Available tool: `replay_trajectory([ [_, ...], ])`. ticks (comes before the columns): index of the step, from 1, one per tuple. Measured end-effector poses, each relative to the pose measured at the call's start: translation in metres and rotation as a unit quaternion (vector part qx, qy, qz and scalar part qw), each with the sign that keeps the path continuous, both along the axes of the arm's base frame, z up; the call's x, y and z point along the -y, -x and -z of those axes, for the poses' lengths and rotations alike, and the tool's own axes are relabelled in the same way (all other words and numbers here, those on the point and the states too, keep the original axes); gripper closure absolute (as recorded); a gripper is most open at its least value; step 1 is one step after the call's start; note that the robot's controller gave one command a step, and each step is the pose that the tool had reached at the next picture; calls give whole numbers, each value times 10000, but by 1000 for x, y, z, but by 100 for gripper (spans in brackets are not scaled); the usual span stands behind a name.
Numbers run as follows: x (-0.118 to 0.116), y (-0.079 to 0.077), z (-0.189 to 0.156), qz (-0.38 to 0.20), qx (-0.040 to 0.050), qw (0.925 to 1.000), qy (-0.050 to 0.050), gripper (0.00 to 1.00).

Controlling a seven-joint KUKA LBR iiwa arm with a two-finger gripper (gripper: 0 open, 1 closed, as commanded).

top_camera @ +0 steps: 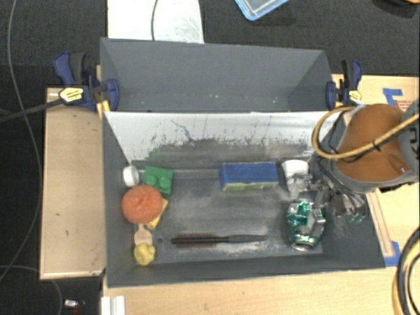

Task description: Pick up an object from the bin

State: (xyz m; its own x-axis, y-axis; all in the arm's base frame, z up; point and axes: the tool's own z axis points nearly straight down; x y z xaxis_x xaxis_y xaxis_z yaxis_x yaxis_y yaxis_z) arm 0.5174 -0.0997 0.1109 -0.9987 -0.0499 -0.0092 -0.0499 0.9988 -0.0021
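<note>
**binwatcher:** Camera view: the arm's end effector (314,207) sits low at the right end of the grey bin (216,77), directly over a crumpled green can (302,227) near the front wall.

**kuka_fan:** Yep. Can't tell if it's wide, narrow or gripping that can, though. A blue sponge (248,174) lies along the back with a small white thing (294,168) just beside it. Over on the left there's a green block (157,178), an orange ball (142,203) and a yellow lump (144,251). A dark stick (216,240) lies along the front.
</note>
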Motion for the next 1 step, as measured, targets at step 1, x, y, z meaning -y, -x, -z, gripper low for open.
replay_trajectory([
  [1,40,-23,39,-325,16,9995,-9,0],
])
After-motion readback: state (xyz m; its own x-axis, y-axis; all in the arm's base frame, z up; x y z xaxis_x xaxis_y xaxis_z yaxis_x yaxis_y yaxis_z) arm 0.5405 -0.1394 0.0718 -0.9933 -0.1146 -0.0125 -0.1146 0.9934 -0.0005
